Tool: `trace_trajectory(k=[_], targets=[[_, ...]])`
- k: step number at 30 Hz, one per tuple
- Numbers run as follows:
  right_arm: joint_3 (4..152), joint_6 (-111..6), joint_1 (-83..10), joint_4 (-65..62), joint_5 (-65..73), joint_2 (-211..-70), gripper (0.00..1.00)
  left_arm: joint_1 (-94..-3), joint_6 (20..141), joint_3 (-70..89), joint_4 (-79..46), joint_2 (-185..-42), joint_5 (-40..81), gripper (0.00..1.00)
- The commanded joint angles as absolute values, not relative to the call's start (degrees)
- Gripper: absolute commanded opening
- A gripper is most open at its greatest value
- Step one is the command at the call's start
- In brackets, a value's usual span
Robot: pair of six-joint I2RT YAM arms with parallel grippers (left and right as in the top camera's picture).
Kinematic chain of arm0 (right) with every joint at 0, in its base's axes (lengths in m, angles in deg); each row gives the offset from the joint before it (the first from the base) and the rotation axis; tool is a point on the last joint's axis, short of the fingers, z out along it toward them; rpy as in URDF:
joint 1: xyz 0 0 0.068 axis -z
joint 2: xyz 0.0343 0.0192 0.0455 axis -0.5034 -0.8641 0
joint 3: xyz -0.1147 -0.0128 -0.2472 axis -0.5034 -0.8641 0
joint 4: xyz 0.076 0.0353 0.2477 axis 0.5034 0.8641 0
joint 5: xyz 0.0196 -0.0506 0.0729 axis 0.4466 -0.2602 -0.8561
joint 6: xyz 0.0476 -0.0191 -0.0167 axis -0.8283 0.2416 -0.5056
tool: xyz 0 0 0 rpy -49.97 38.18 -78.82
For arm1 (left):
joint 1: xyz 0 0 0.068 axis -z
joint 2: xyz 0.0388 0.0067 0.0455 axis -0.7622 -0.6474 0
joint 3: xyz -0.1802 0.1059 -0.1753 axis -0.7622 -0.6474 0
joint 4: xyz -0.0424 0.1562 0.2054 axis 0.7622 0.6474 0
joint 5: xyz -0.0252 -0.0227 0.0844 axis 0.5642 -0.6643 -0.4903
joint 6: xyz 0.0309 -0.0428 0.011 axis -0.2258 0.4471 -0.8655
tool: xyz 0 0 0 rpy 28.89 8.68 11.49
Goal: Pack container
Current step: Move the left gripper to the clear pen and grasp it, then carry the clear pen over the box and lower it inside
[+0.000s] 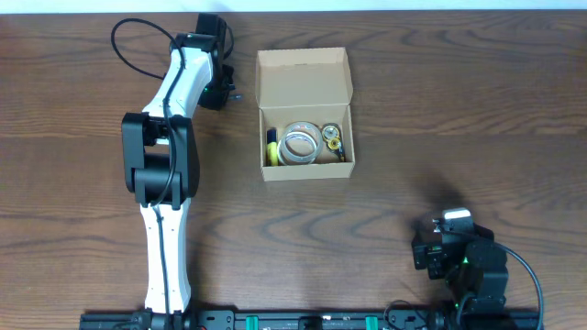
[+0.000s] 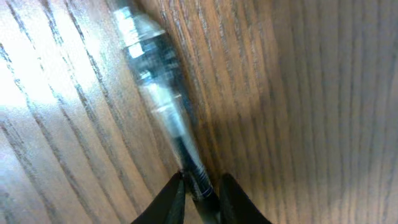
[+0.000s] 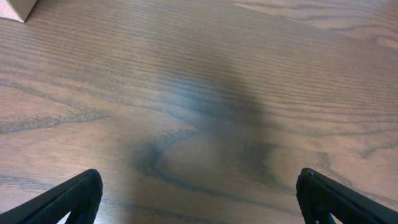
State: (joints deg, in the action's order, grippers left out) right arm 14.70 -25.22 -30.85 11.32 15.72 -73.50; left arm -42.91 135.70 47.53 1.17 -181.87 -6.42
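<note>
The container (image 1: 304, 73) is a tan cardboard box standing open at the table's centre back, its flap lid folded away. Inside lie a clear tape roll (image 1: 299, 144), a yellow-and-black item (image 1: 272, 149) and small round pieces (image 1: 331, 139). My left gripper (image 1: 227, 92) is just left of the box, down at the table. In the left wrist view its fingers (image 2: 202, 193) are closed around the dark end of a silver-and-black pen-like object (image 2: 155, 62) lying on the wood. My right gripper (image 1: 438, 247) is open and empty at the front right, its fingers (image 3: 199, 199) wide apart above bare wood.
The left arm (image 1: 165, 156) stretches from the front edge up the table's left side, with a black cable (image 1: 138, 37) looping at the back left. A corner of the box (image 3: 15, 7) shows at the top left of the right wrist view.
</note>
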Motion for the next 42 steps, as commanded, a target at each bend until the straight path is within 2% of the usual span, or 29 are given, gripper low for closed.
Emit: trace_trajectory(k=[1,5,10,24,33,42], targets=[[14.2,-26.1,-31.3,11.4,16.1,-73.1,0.99,-43.0,135.4,47.9,2.0,-183.6,-5.5,0.16],[14.2,-26.1,-31.3,11.4,16.1,-73.1,0.99,-42.3,135.3,47.9,2.2,-183.1,-5.2,0.1],[14.2,-26.1,-31.3,11.4,16.1,-73.1,0.99,-41.4,133.6,47.9,4.2,-179.6,-6.6,0.09],[14.2,-26.1,-31.3,11.4,16.1,-73.1,0.99,-35.8,127.3,47.8,19.9,-160.5,-18.4,0.06],[14.2,-26.1,-31.3,11.4,16.1,-73.1,0.99,-25.6,125.4,47.8,20.5,-152.6,-20.5,0.06],[14.2,-26.1,-31.3,11.4,16.1,-73.1,0.99,-14.3,127.0,47.5,20.3,-153.6,-20.7,0.08]])
